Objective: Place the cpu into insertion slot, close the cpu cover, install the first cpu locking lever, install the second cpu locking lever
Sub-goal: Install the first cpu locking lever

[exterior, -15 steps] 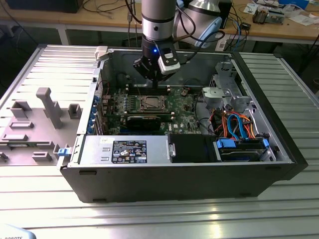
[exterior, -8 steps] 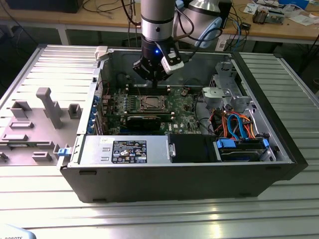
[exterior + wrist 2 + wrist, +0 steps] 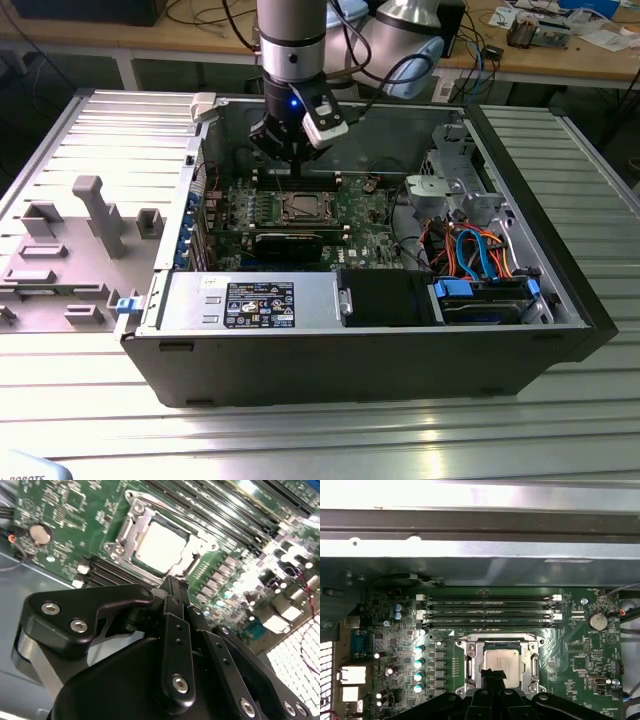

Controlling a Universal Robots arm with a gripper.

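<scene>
**Chip seated in its socket, closed claw just above it**

The cpu (image 3: pixel 501 661) is a small flat square with a pale, silvery-grey metal top. It sits in the insertion slot (image 3: pixel 284 208) on the green board (image 3: pixel 570 655), directly under the tips of the claw (image 3: pixel 492 674). The cpu cover (image 3: pixel 474 662), a thin silver frame with a square window, lies down flat around the chip, and the metal top shows through the window. Just beyond the claw and the socket run long narrow black memory slots (image 3: pixel 487 612). A round coin battery (image 3: pixel 596 621) sits off to one side of them.

The green board carries fine white markings among its parts. In the exterior view a grey metal box (image 3: pixel 190 300) lies in the computer case (image 3: pixel 350 370), nearer the camera than the claw, and bears a black label (image 3: pixel 260 303) with white print. Blue and orange cables (image 3: pixel 480 255) bunch together well to the exterior view's right of the claw.

The arm (image 3: pixel 292 40) comes straight down into the open case, which rests on a ribbed metal worktop (image 3: pixel 300 440). Its wrist is upright, with a small blue light on it and a white block fixed at its side. The claw hangs close over the chip without touching it. Its two black fingers (image 3: pixel 176 625) are drawn together at the tips, with nothing held between them.
</scene>
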